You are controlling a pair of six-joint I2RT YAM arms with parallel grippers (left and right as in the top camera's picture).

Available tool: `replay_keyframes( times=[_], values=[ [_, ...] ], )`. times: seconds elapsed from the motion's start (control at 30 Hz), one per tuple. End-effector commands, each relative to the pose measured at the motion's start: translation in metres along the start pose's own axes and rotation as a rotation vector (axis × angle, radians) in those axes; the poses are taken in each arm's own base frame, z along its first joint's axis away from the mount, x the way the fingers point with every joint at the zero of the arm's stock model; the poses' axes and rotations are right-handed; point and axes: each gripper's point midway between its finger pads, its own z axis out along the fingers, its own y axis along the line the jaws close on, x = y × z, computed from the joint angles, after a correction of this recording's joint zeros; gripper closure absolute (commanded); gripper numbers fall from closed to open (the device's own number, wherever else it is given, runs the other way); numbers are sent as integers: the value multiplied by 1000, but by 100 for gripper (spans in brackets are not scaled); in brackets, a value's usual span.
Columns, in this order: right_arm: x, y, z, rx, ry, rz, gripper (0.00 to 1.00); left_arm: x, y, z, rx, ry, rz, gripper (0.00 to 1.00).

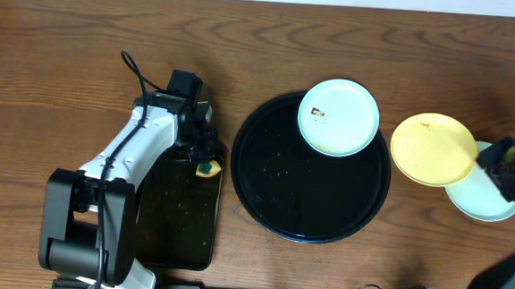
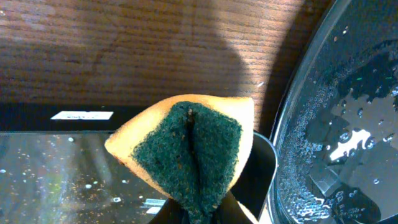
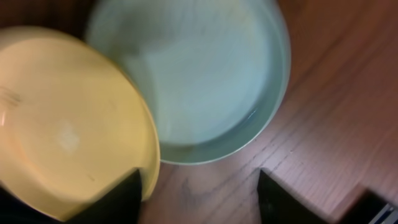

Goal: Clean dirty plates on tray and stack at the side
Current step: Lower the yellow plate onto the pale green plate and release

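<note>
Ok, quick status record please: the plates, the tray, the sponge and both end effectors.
left end effector: shut on sponge, over rectangular tray
right end effector: open, bare wood between its fingers, beside yellow plate's rim
round black tray: wet, one plate on it
smeared light-blue plate: on the round tray's far right rim, brown smear showing
yellow plate: off the tray to its right, partly overlapping the second light-blue plate
second light-blue plate: on the table, far right, no smear visible
</note>
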Motion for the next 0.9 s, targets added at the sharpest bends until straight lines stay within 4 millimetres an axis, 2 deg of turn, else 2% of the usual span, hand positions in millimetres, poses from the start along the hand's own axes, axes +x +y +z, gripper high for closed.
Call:
replay_keyframes(
  times=[0.0, 0.13, 0.23, 0.3, 0.33, 0.4, 0.43, 0.47, 0.53, 0.57, 0.7, 0.87],
  values=[
    [20, 7, 33, 6, 149, -15, 35, 3, -1, 2, 14, 11, 7, 93],
    [30, 12, 52, 20, 218, -42, 39, 4, -1, 2, 13, 14, 6, 93],
    [29, 15, 54, 16, 210, -56, 39, 4, -1, 2, 13, 14, 6, 93],
    [27, 17, 54, 10, 202, -56, 42, 4, -1, 2, 13, 14, 6, 93],
    [26, 17, 54, 8, 200, -55, 51, 4, -1, 2, 13, 14, 6, 93],
    [25, 18, 54, 5, 196, -55, 81, 4, -1, 2, 13, 14, 6, 93],
    [25, 18, 54, 2, 194, -54, 84, 4, -1, 2, 13, 14, 6, 92],
    [24, 20, 55, -4, 193, -53, 82, 4, -1, 2, 13, 14, 6, 93],
    [24, 22, 55, -15, 193, -52, 66, 4, -1, 2, 13, 14, 6, 93],
    [24, 23, 54, -21, 194, -53, 64, 4, -1, 2, 13, 14, 6, 92],
    [23, 25, 55, -30, 188, -53, 37, 4, -1, 2, 13, 14, 6, 93],
    [22, 29, 56, -49, 183, -50, 42, 4, -1, 2, 13, 14, 6, 93]
  ],
)
